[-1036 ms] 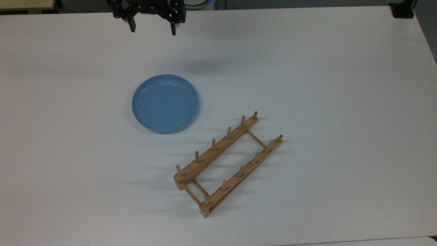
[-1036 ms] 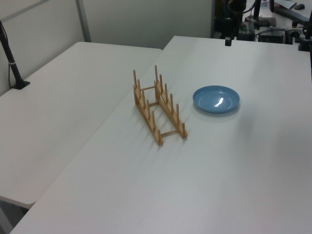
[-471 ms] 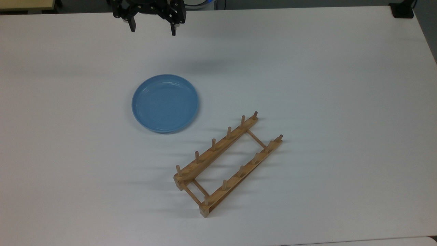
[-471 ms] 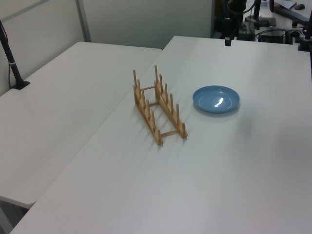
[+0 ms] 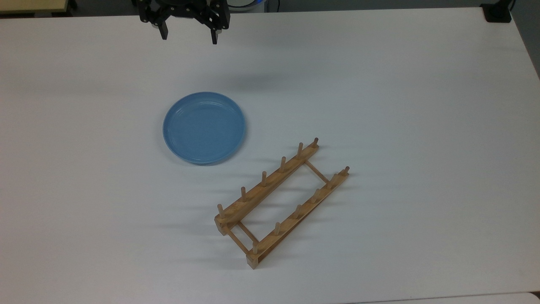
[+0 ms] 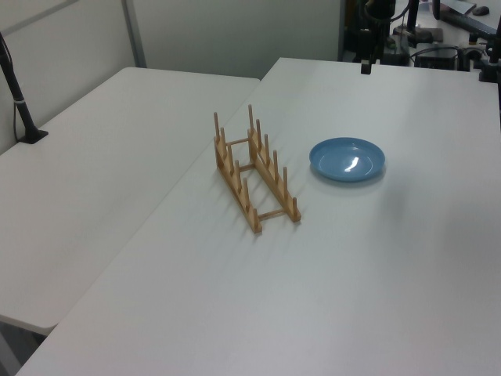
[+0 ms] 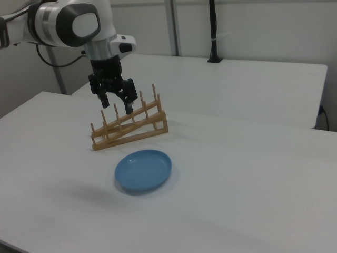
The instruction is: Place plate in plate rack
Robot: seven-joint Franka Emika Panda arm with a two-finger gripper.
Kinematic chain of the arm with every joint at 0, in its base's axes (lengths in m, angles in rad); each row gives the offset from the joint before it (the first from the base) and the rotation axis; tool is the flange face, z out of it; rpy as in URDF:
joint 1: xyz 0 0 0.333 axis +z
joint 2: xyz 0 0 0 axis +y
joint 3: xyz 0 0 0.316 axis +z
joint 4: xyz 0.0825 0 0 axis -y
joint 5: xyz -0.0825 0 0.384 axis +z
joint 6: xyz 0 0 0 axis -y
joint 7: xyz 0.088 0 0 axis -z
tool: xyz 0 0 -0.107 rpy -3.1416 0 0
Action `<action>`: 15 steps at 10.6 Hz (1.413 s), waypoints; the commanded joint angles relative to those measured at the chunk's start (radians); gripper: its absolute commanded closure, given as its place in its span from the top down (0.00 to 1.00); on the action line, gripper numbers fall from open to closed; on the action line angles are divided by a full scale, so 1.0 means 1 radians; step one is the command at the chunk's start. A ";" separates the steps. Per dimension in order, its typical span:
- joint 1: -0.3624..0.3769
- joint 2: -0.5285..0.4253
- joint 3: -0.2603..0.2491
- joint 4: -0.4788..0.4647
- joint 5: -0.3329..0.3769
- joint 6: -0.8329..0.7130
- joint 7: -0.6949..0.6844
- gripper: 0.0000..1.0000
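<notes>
The gripper (image 5: 187, 37) hangs wide open and empty above the table (image 5: 422, 105); the plate (image 5: 204, 127) lies flat near the rack (image 5: 282, 202), apart.

I see even, bright overhead light; soft faint shadows beside the plate rack (image 5: 280, 202) pegs, a white glare spot on the plate (image 6: 347, 160).
</notes>
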 commanded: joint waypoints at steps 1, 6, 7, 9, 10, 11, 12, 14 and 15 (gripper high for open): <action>0.000 0.003 0.003 0.008 0.002 -0.012 0.016 1.00; -0.011 0.022 -0.005 0.005 -0.001 0.052 0.005 1.00; -0.015 0.043 -0.013 0.003 -0.001 0.081 0.005 1.00; -0.019 0.090 -0.048 -0.010 0.001 0.144 -0.029 1.00; -0.020 0.123 -0.059 -0.018 -0.001 0.159 -0.078 1.00; -0.022 0.158 -0.075 -0.020 -0.001 0.179 -0.125 1.00; -0.022 0.179 -0.097 -0.020 -0.001 0.198 -0.157 1.00; -0.022 0.210 -0.125 -0.041 -0.001 0.224 -0.243 0.97; -0.022 0.233 -0.135 -0.053 -0.001 0.250 -0.265 0.97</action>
